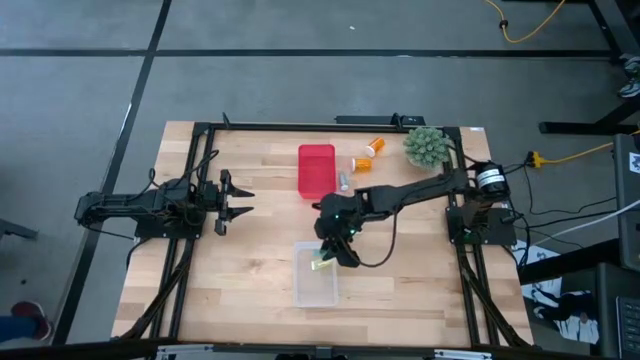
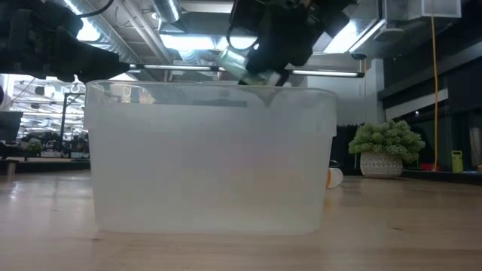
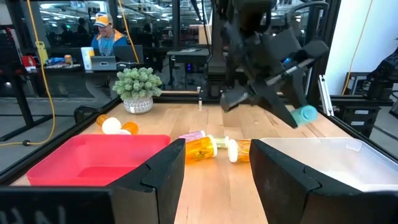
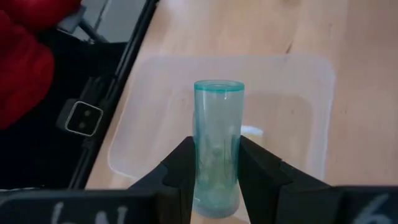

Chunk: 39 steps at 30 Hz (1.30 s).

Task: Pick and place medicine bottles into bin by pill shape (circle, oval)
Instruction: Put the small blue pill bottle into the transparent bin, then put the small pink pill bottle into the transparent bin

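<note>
right gripper: reaching out over the middle of the tabletop, hanging right above the clear bin. Fingers are clamped on a tiny clear cylinder bottle with a teal-green tint, one dark finger on each side of it.

held bottle: clear of the bin, up above its rim. From the low view it sits tilted in the fingers just over the top edge of the bin wall.

clear plastic bin: rectangular, frosted see-through, near the front edge of the wooden tabletop, about midway across. There's a small pale thing lying on its floor, can't really make out what it is.

red plastic bin: rectangular, toward the back edge, well apart from the clear one and empty as far as I can see from above.

orange bottles: two translucent orange ones with white caps near the back edge, between the red bin and the plant. Left wrist view also shows two more orange ones lying on their sides, caps nearly touching, with a little pastel pink one just beside them, in between the two bins.

green spiky ball plant: in a small pot by the back right corner.

left gripper: parked near the left edge, fingers part open, holding nothing.

background: a person in a cap sitting at a desk in the room beyond the table.
</note>
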Each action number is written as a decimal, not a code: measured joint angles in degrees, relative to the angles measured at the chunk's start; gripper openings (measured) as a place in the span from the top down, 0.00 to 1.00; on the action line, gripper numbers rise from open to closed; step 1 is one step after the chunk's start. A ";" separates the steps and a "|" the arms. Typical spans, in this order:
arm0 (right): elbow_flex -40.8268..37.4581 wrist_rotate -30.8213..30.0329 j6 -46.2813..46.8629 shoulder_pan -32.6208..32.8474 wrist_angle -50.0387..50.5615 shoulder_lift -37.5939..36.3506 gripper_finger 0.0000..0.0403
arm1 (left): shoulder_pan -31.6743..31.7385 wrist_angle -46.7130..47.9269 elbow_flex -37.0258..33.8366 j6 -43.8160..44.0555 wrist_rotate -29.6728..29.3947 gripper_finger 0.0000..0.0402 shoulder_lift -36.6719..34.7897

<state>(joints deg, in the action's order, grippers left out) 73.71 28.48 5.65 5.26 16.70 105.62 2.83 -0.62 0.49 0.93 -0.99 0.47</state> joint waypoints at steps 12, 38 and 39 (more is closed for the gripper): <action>-0.04 2.72 -1.77 -0.50 -5.85 1.77 0.72 | 0.00 -0.05 0.00 0.20 0.01 0.57 0.00; 0.00 -0.53 -1.44 -3.23 -1.56 -2.09 0.54 | 0.00 -0.04 -0.02 0.13 0.02 0.57 0.00; 0.00 -1.11 -1.44 -3.57 -0.22 -3.13 0.54 | 0.00 -0.04 0.00 0.13 0.00 0.57 0.00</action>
<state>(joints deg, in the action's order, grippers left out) 73.71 27.37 4.21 1.69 16.48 102.50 2.83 -0.67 0.49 1.06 -0.99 0.47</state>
